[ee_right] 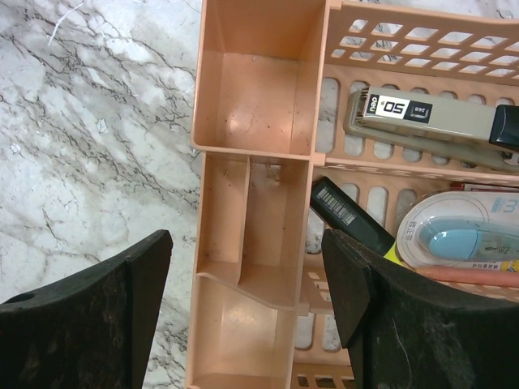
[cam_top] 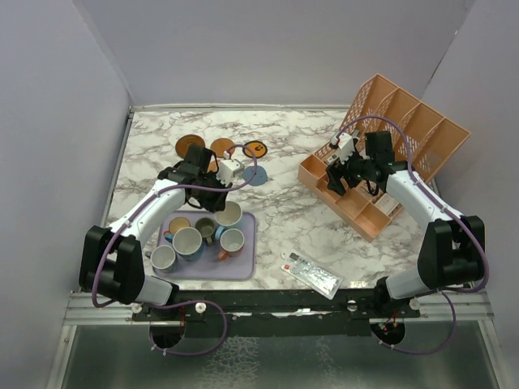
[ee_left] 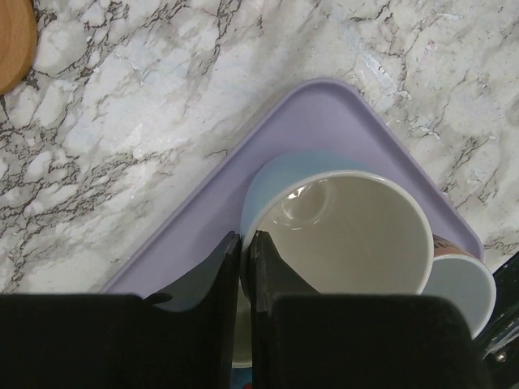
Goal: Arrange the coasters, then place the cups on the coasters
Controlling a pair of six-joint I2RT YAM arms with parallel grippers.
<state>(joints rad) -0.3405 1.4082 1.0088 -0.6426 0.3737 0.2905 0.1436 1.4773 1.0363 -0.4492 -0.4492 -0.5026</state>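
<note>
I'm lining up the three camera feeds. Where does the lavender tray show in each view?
Top external: lavender tray lower left of centre, near the front edge.
Left wrist: its corner fills the middle, carrying the light blue cup.
Right wrist: not in it.
Shared landmark: the marble tabletop, seen in all three.

You face a white marble-patterned tabletop with grey veins (cam_top: 284,215), boxed in by a plain pale lavender-grey back wall (cam_top: 276,49) and matching side walls. Along your near edge runs a silver metal rail (cam_top: 454,306), with a dull grey textured surface (cam_top: 276,361) below it. The light is soft and even.
</note>
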